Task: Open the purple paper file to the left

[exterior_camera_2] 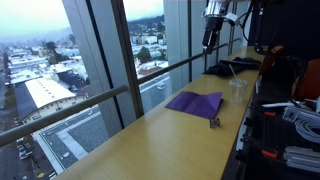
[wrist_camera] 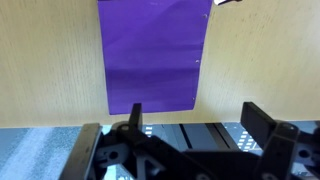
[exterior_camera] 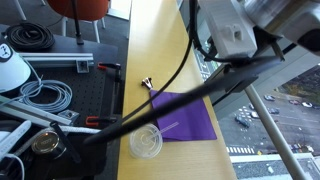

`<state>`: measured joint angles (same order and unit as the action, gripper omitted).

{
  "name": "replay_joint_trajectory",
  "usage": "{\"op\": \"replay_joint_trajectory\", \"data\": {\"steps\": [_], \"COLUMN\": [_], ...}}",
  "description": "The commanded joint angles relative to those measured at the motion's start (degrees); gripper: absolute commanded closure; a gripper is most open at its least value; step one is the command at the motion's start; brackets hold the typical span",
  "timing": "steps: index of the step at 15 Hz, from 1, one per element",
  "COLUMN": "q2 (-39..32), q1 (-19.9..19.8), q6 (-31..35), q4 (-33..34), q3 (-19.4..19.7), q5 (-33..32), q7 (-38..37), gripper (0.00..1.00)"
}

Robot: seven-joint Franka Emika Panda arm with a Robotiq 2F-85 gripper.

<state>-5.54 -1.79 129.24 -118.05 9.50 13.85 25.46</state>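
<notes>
In an exterior view, the file (exterior_camera: 186, 116) lies flat and closed on the wooden surface (exterior_camera: 160, 40). A clear cup (exterior_camera: 146, 143) sits just beside one corner; I cannot tell whether they touch. A small dark object (exterior_camera: 148, 85) rests near another corner. The arm (exterior_camera: 232, 35) crosses the top of the picture with its cable trailing over the file, and I cannot make out the hand here.

In an exterior view along the windows, the file (exterior_camera_2: 195, 102) again lies flat on the surface (exterior_camera_2: 150, 140), between the small object (exterior_camera_2: 214, 123) and the cup (exterior_camera_2: 238, 87). My hand (exterior_camera_2: 210, 42) hangs high by the window-side edge of the surface, well apart from the file, touching nothing.

In the wrist view, I look straight down on the file (wrist_camera: 152, 55), a plain purple rectangle on the surface (wrist_camera: 50, 60) with no white sheets showing. The hand (wrist_camera: 198, 118) has its fingers (wrist_camera: 135, 115) spread wide and nothing between them.

As I judge it, nothing of the task is done yet. The cover is shut and the hand is not down at it. What is left is to descend, catch the free edge of the cover, and swing it over to the left.
</notes>
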Motion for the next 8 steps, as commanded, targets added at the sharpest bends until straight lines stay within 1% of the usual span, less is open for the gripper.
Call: {"op": "replay_joint_trajectory", "data": {"steps": [1, 5, 8], "q2": [-13.2, -25.1, -32.7], "q1": [-6.2, -13.0, -17.3], "q6": [-9.1, -20.7, -27.5], "q4": [14.6, 27.4, 36.5], "q3": [-1.0, -1.6, -2.8], "q5": [2.2, -0.4, -0.3], "q7": [3.5, 2.6, 2.9], "gripper": [0.0, 0.0, 0.0]}}
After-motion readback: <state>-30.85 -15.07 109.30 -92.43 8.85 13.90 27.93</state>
